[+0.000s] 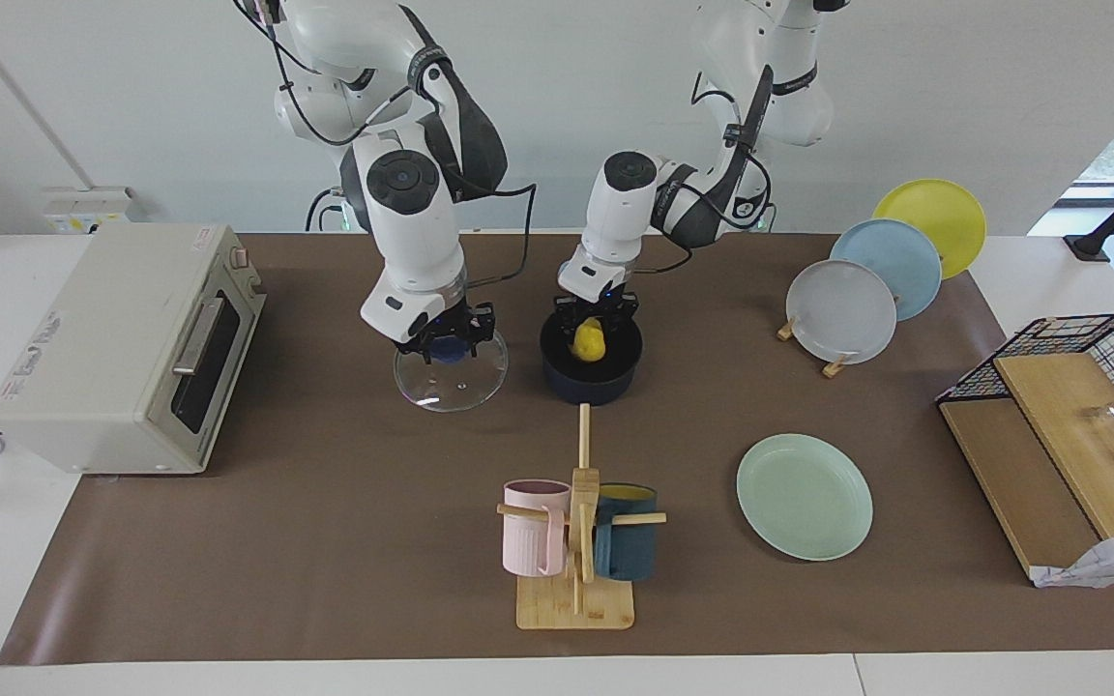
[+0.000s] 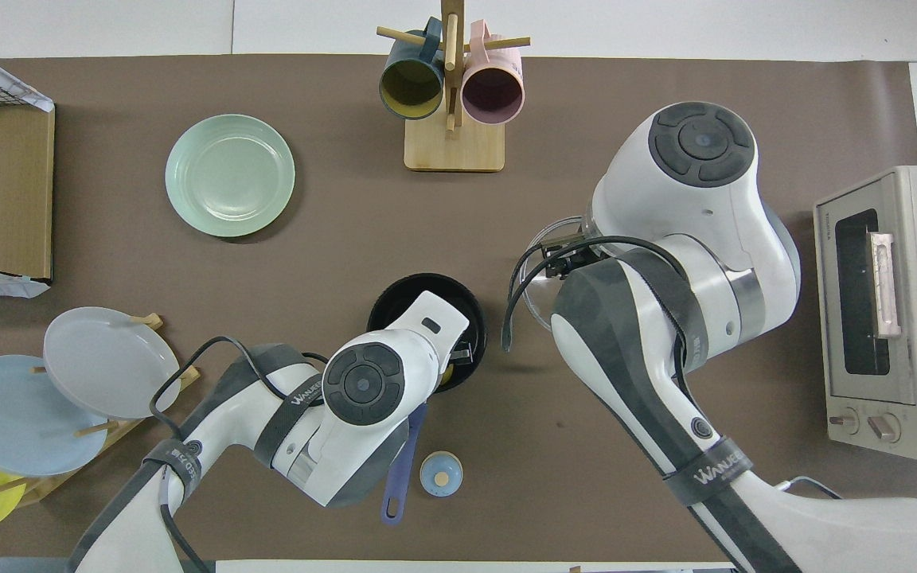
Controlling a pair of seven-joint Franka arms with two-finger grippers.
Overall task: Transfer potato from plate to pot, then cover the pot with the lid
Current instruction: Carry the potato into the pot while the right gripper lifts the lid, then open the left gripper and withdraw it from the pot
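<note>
My left gripper (image 1: 593, 327) is over the dark blue pot (image 1: 584, 387) and is letting go of the yellow potato (image 1: 590, 341), which is in the pot. In the overhead view the left wrist covers most of the pot (image 2: 396, 296); its long handle (image 2: 399, 477) points toward the robots. My right gripper (image 1: 451, 343) is shut on the blue knob of the glass lid (image 1: 451, 387), which hangs above the table beside the pot toward the right arm's end. The mint-green plate (image 1: 804, 495) lies empty farther from the robots, toward the left arm's end.
A toaster oven (image 1: 122, 348) stands at the right arm's end. A mug rack (image 1: 576, 527) stands farther from the robots than the pot. A rack of upright plates (image 1: 881, 266) and a wire basket with wooden boards (image 1: 1060, 425) are at the left arm's end. A small bell (image 2: 440, 473) sits by the pot handle.
</note>
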